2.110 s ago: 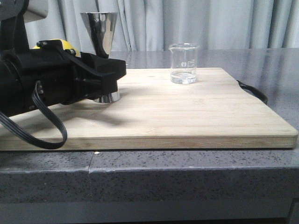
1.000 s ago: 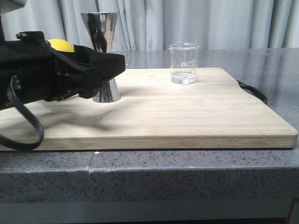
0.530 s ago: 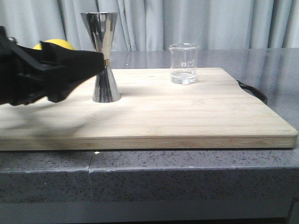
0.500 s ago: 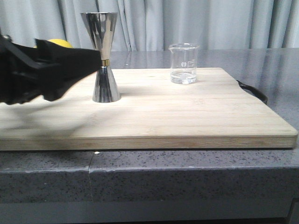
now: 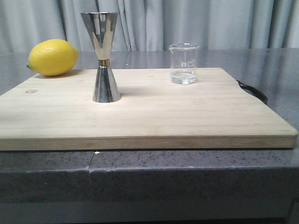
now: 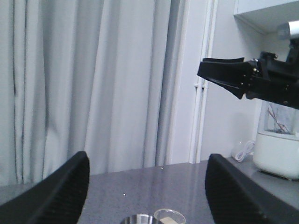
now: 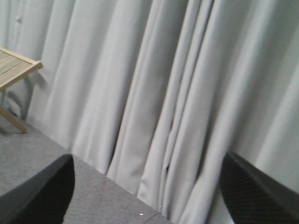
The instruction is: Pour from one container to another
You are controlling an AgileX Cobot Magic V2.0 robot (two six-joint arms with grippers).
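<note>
Glass beaker (image 5: 184, 63) near cutting board's (image 5: 196, 116) far edge, steel jigger (image 5: 103, 57) left of it, now unobstructed after left gripper (image 6: 145, 196) withdraws spread; right gripper (image 7: 145, 200) likewise spread, pouring finished.

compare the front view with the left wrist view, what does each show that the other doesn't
Only the front view shows the lemon, the wooden board and the full height of the steel jigger and glass beaker standing apart on it; no claw appears there.

Only the left wrist view shows the left claw with its fingers spread wide and nothing between them, the other arm's claw held high, and a white appliance.

Both show the grey curtain, the grey countertop, and the jigger and beaker, though the wrist view catches only their rims.
</note>
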